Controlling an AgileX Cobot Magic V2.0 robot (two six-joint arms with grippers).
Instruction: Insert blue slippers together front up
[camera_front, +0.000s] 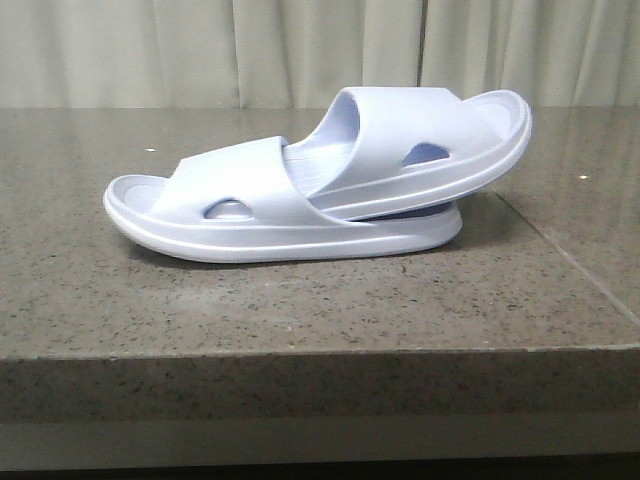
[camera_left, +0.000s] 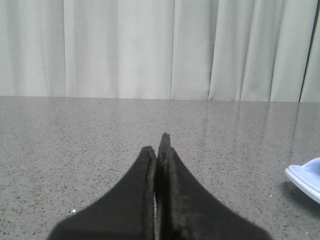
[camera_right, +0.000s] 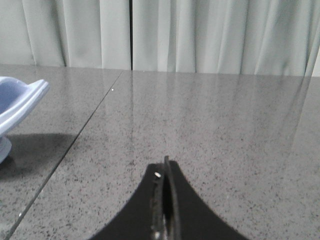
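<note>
Two pale lavender-blue foam slippers lie nested on the grey stone table. The lower slipper (camera_front: 230, 215) lies flat. The upper slipper (camera_front: 420, 140) is pushed under the lower one's strap and tilts up to the right. No gripper shows in the front view. My left gripper (camera_left: 159, 145) is shut and empty above bare table, with a slipper's edge (camera_left: 305, 179) off to one side. My right gripper (camera_right: 165, 167) is shut and empty, apart from the upper slipper's raised end (camera_right: 20, 102).
The speckled stone table (camera_front: 300, 310) has a front edge near the camera and a seam (camera_front: 570, 260) running along its right side. Pale curtains (camera_front: 300, 50) hang behind the table.
</note>
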